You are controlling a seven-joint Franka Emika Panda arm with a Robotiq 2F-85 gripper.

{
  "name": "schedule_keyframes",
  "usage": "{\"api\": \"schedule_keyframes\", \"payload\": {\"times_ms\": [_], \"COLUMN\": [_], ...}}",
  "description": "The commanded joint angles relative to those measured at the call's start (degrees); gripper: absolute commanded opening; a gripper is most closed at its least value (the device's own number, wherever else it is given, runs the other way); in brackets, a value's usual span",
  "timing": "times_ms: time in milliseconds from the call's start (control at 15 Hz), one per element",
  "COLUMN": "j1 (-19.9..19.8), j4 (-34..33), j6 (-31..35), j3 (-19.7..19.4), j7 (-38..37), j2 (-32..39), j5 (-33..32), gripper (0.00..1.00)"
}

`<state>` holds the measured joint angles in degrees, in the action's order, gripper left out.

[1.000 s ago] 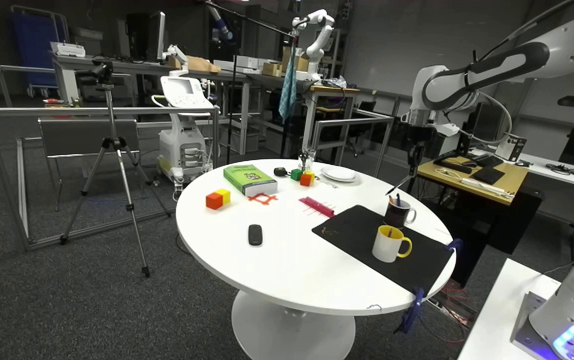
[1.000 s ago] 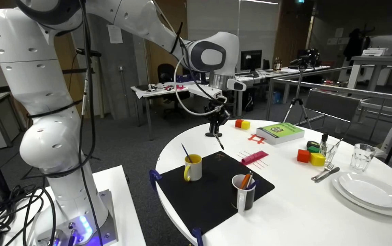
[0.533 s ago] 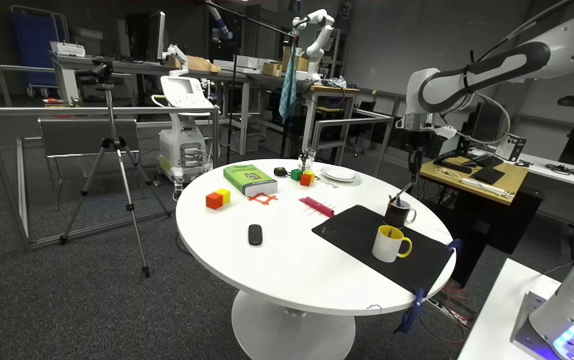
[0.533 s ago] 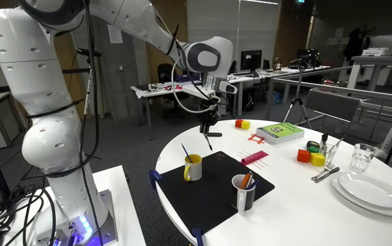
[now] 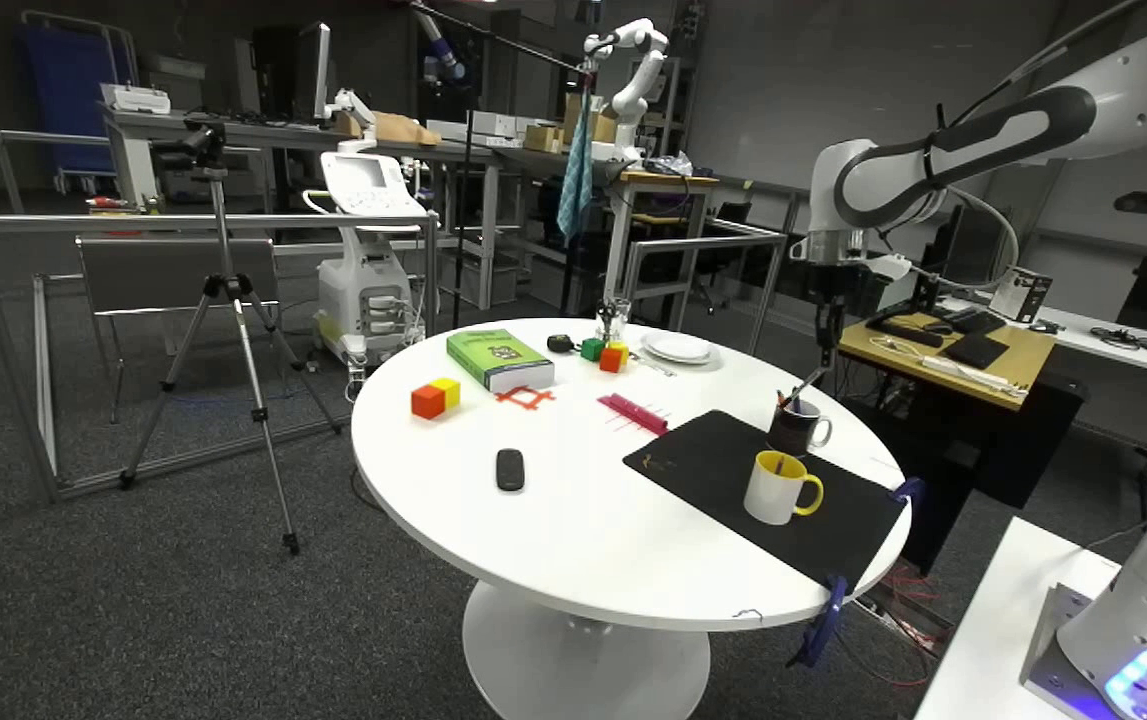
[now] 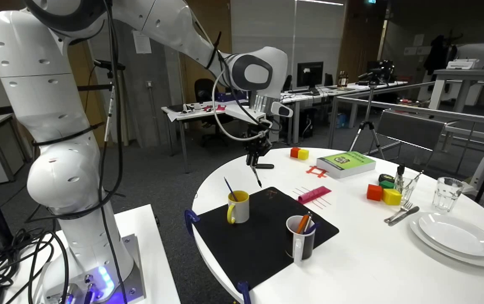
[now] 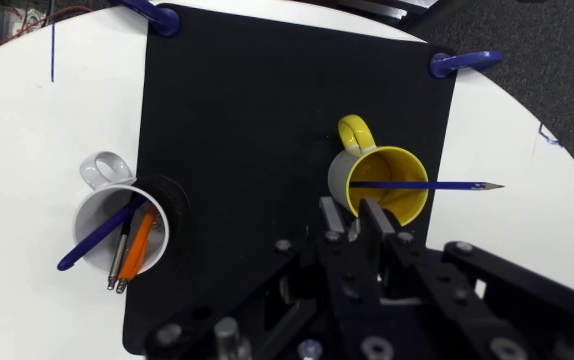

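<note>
A slim pen-like object [image 6: 256, 176] with a dark tip hangs slanting down from my gripper [image 6: 251, 164], which is shut on it. Its tip appears above the table near the mat's edge; its exact height is unclear. In the wrist view a small shiny piece [image 7: 353, 233] of it shows between the fingers [image 7: 377, 217]; the rest is hidden. Close by stands a white mug [image 6: 242, 213] with yellow inside and handle, a blue pencil [image 7: 442, 185] leaning in it. A black mug [image 5: 788, 437] with a white handle holds several pens, among them an orange pen [image 7: 139, 250].
Both mugs stand on a black mat [image 6: 263, 249], clamped by blue clamps [image 7: 462, 62]. A pink strip [image 6: 314, 194], green book [image 6: 347, 164], red cube [image 6: 374, 192], yellow cube [image 6: 391, 197], glass [image 6: 446, 194], plates [image 6: 457, 234] and a black oblong object [image 5: 510, 469] lie around the round table.
In an exterior view the gripper and held object have shifted left, toward the yellow mug's side, and slightly lower. Over the last half second they are almost still. The mugs stay put.
</note>
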<state>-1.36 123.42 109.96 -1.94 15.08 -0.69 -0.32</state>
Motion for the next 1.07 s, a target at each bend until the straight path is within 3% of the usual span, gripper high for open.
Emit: {"api": "schedule_keyframes", "payload": {"times_ms": [0, 1000], "j1": [0.6, 3.5], "j4": [-0.3, -0.2], "j6": [-1.1, -3.4], "j3": [0.8, 4.5], "j7": [-0.1, -0.3], "j2": [0.2, 4.6], "j5": [-0.4, -1.5], "gripper": [0.04, 0.04]}}
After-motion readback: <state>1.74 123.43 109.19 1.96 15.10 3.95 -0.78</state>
